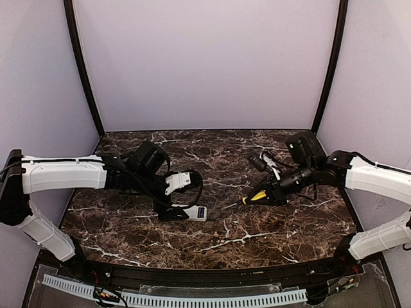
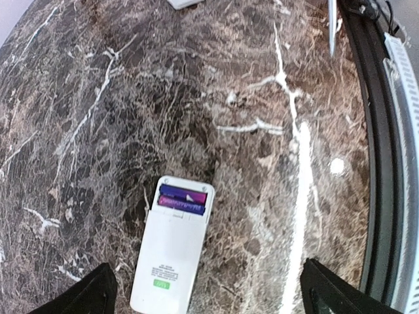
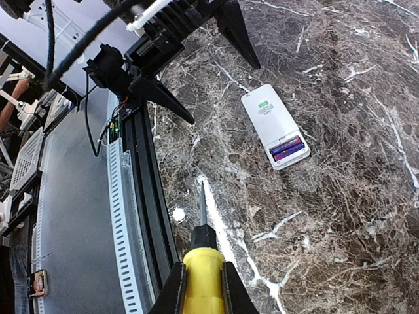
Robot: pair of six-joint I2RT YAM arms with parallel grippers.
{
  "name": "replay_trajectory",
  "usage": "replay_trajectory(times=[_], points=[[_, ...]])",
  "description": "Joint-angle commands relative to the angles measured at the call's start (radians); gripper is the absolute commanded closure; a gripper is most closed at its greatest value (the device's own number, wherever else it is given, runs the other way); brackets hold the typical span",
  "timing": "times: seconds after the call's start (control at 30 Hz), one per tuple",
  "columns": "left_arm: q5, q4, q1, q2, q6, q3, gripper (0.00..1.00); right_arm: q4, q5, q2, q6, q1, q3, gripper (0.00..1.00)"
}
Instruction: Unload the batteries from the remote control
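1. Two purple batteries (image 2: 183,199) sit in the open bay of the remote control (image 2: 171,261), which lies back-up on the marble table (image 2: 98,98).
2. Left gripper (image 2: 208,291) hangs spread wide over it, gripping nothing.
3. Right gripper (image 3: 201,294) clamps a yellow-handled screwdriver (image 3: 203,243).
4. White sliver (image 2: 183,2) at frame edge, possibly the cover.

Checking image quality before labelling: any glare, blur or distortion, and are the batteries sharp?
Left wrist: batteries in the remote control sharp; small glare spot on the marble table; frame rail bowed by the wide lens. Right wrist: similar glare spot, screwdriver handle slightly soft. Top external: even light, no glare.
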Motion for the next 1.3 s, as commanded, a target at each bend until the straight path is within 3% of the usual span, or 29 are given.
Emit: replay_trajectory(times=[0.0,0.23,0.73,1.07,1.13,1.2,1.27], points=[[-0.047,0.045,0.054,0.021,0.155,-0.024,0.04,0.044,0.054,-0.048,0.004,-0.007,-0.027,1.0],[-0.051,-0.047,0.107,0.201,0.298,0.082,0.08,0.057,0.065,-0.097,0.021,-0.007,-0.04,1.0],[0.071,-0.082,0.131,0.402,0.321,0.162,0.14,0.073,0.039,-0.154,0.038,-0.007,-0.055,1.0],[0.076,-0.099,0.121,0.437,0.294,0.176,0.33,0.075,0.031,-0.153,0.036,-0.007,-0.054,1.0],[0.069,-0.098,0.113,0.441,0.293,0.176,0.4,0.077,0.035,-0.154,0.037,-0.007,-0.054,1.0],[0.066,-0.098,0.102,0.441,0.286,0.178,0.54,0.077,0.043,-0.156,0.038,-0.007,-0.055,1.0],[0.065,-0.095,0.089,0.44,0.273,0.18,0.6,0.077,0.054,-0.163,0.041,-0.007,-0.055,1.0]])
